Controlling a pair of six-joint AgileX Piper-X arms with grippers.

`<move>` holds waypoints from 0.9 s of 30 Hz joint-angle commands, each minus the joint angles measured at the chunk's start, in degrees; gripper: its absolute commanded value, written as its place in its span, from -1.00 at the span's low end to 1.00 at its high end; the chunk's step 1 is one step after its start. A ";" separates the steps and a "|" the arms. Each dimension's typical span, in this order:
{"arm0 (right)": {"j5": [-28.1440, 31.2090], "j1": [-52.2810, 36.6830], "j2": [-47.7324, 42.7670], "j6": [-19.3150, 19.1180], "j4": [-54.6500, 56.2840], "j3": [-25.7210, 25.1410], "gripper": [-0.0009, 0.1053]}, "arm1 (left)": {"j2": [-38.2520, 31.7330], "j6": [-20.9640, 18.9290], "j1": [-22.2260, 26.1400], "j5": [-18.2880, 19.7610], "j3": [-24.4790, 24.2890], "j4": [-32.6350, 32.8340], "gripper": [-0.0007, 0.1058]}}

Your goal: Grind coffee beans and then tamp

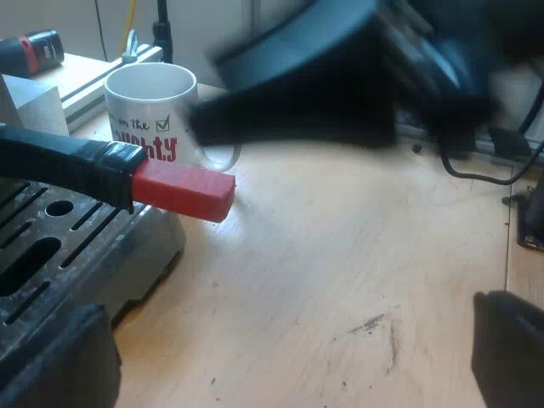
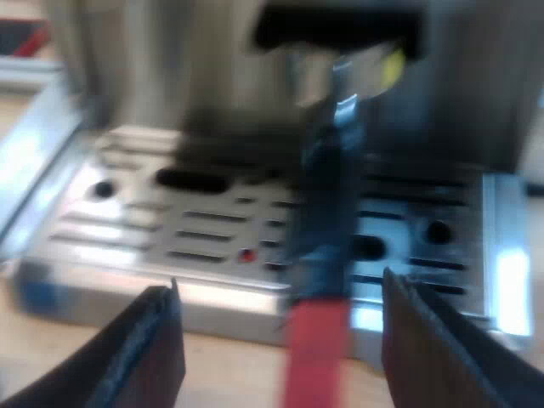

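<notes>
The holder's dark handle (image 1: 68,161) sticks out over the espresso machine's slotted drip tray (image 1: 34,255), and its red end (image 1: 183,189) reaches past the tray's edge. My left gripper (image 1: 280,365) stands open over the wooden table beside the tray, with nothing between its fingers. My right gripper (image 2: 289,340) is open in front of the machine (image 2: 170,76). The handle (image 2: 327,204) runs from the machine's front toward it, and the red end (image 2: 313,357) lies between the fingers (image 2: 149,348) without touching them. The right arm (image 1: 340,76) shows as a dark blur over the table, close to the mug.
A white mug (image 1: 153,110) with printed lettering stands on the table just beyond the red end. A black and red object (image 1: 30,51) lies farther off past the mug. A black cable (image 1: 476,170) trails across the table.
</notes>
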 commanded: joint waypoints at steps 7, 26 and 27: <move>-22.18 -11.50 -0.53 -0.02 10.85 -2.44 0.06 | -0.31 -0.51 -0.26 -0.71 -0.24 -0.89 0.62; -26.98 -12.21 8.30 -7.07 -1.56 -2.18 0.06 | -0.31 -0.51 -0.26 -0.71 -0.24 -0.78 0.62; -26.98 -12.47 9.31 -7.07 -3.20 -2.18 0.06 | -0.31 -0.51 -0.26 -0.71 -0.24 -0.78 0.62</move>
